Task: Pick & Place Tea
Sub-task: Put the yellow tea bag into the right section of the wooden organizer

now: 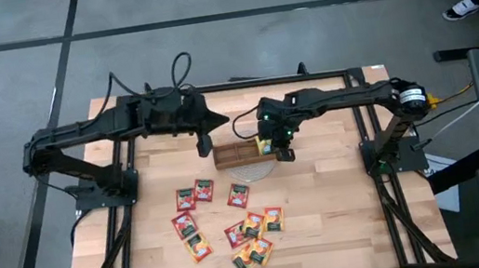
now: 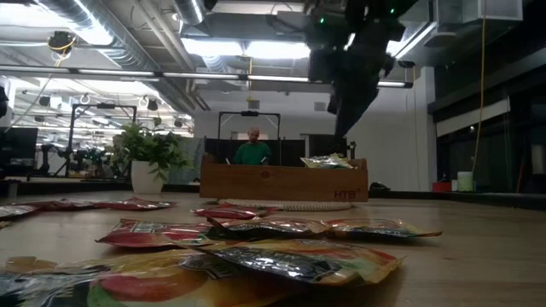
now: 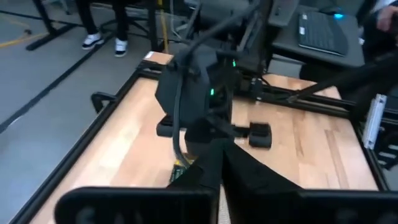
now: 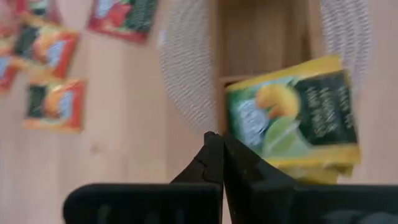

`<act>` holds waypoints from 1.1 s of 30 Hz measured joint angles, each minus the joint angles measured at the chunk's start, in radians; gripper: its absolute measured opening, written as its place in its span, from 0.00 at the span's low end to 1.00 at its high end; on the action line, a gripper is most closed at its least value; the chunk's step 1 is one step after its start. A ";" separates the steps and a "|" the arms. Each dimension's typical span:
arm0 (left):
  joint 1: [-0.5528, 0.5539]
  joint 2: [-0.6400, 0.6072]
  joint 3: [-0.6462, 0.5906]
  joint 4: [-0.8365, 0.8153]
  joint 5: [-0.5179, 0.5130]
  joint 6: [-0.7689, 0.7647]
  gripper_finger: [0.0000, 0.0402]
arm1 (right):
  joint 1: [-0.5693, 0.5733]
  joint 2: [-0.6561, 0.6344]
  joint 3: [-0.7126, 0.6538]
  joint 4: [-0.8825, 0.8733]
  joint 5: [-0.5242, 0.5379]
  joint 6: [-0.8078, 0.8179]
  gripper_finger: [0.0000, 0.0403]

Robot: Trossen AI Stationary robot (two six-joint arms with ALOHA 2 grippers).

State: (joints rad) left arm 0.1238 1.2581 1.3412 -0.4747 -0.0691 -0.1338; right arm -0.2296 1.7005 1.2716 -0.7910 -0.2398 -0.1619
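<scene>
**Right hand pinched shut above the tray, sachets spread across the worktop**

The right hand (image 1: pixel 285 154) hangs over the right end of the wooden tray (image 1: pixel 228 155), and its two dark fingers (image 4: pixel 214 158) are pressed tip to tip with nothing between them. Seen from the wrist, a yellow-green sachet (image 4: pixel 292 118) lies just beyond those fingertips, resting in the tray's end compartment on top of another of the same colour. The pale round mat (image 4: pixel 183 74) under the tray shows at either side of it.

Over to the left hand (image 1: pixel 204 144): it sits at about nine o'clock from the right one, by the tray's left end, fingers also fully closed and holding nothing. Its own wrist view looks straight at the right arm's wrist housing (image 3: pixel 199 87).

Out from the tray, toward six o'clock on the worktop (image 1: pixel 343 204), the tea (image 1: pixel 232 218) lies loose: red sachets nearest the tray, a mixed red, orange and yellow cluster further down, some overlapping at the edges. From table height those sachets (image 2: pixel 256 251) fill the foreground, flat and crinkled, with the tray standing behind them.

A small potted plant (image 2: pixel 147 158) shows at the tray's left in the low view. A person in a green top (image 2: pixel 252 150) sits in the room beyond.
</scene>
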 joint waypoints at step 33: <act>-0.059 -0.003 -0.001 -0.026 -0.080 -0.039 0.01 | -0.027 0.170 -0.002 0.098 0.113 0.002 0.00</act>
State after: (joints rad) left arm 0.0650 1.2552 1.3407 -0.5011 -0.1486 -0.1726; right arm -0.2569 1.8702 1.2694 -0.6933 -0.1272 -0.1595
